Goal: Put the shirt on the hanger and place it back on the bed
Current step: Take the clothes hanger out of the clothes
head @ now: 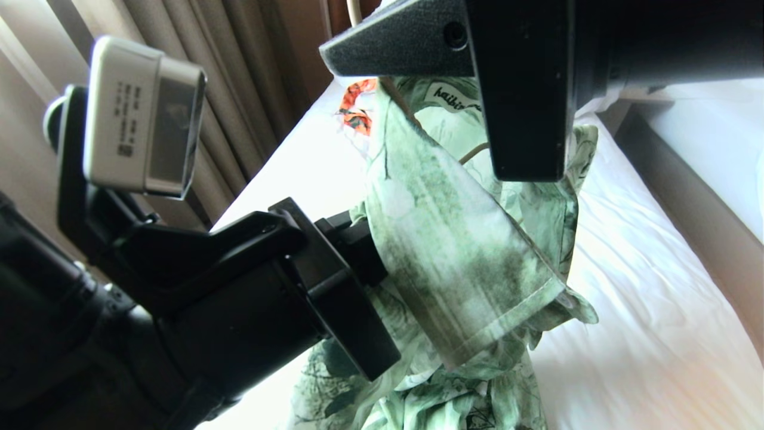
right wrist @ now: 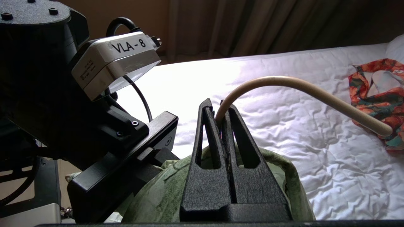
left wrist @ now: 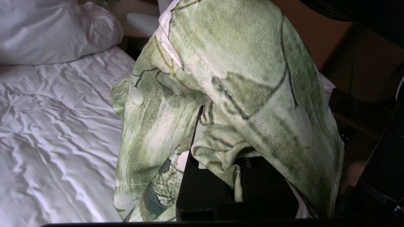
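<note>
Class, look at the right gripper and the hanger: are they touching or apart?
Touching. The right wrist view shows the right gripper shut on the hanger, its cream hook emerging from between the fingertips.

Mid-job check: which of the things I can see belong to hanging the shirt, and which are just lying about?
In the job:
- shirt, bunched at the left tool
- hanger, its hook pinched in the shut right tool
- bed, where it goes back

Lying about:
- orange-and-teal floral garment on the sheet
- pillow
- curtains
</note>
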Tool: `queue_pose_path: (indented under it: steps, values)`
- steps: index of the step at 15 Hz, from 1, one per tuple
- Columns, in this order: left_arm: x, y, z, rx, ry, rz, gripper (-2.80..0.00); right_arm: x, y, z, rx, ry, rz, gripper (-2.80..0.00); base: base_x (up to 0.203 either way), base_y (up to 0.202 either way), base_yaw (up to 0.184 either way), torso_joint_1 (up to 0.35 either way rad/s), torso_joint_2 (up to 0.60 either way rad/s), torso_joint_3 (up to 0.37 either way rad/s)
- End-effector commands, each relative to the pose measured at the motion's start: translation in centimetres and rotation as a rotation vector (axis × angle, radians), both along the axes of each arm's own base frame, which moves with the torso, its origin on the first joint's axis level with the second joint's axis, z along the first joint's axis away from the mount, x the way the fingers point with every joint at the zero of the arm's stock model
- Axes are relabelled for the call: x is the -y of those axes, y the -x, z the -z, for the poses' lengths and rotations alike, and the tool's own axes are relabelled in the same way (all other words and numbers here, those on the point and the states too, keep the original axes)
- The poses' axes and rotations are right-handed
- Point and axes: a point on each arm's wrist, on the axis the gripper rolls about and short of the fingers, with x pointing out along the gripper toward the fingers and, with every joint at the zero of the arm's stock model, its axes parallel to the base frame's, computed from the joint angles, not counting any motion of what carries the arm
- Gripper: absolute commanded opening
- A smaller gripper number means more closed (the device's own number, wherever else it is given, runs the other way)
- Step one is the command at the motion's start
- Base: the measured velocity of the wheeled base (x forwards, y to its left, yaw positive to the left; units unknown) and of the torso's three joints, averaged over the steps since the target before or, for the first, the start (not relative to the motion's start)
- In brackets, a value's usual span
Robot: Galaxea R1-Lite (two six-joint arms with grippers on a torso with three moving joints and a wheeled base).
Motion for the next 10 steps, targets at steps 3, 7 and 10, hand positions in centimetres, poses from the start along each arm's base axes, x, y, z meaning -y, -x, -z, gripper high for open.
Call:
queue_pose_path:
  steps: [3,7,10]
  values:
    - [0.0,0.1,0.1,-0.007,-0.023,-0.001,-2.80,0.5,0.2,-0.3,0.008,-0.009,0.022,-2.80,0.000,0.000,0.000,0.000,0.00,0.000]
    - [-0.4,0.2,-0.5,-0.018,-0.040,-0.012,-2.80,1.3,0.4,-0.8,0.014,-0.022,0.029,-2.80,0.000,0.000,0.000,0.000,0.00,0.000]
    - [-0.8,0.4,-0.6,-0.020,-0.043,-0.020,-2.80,1.9,0.1,-1.0,0.017,-0.031,0.050,-2.80,0.000,0.000,0.000,0.000,0.00,0.000]
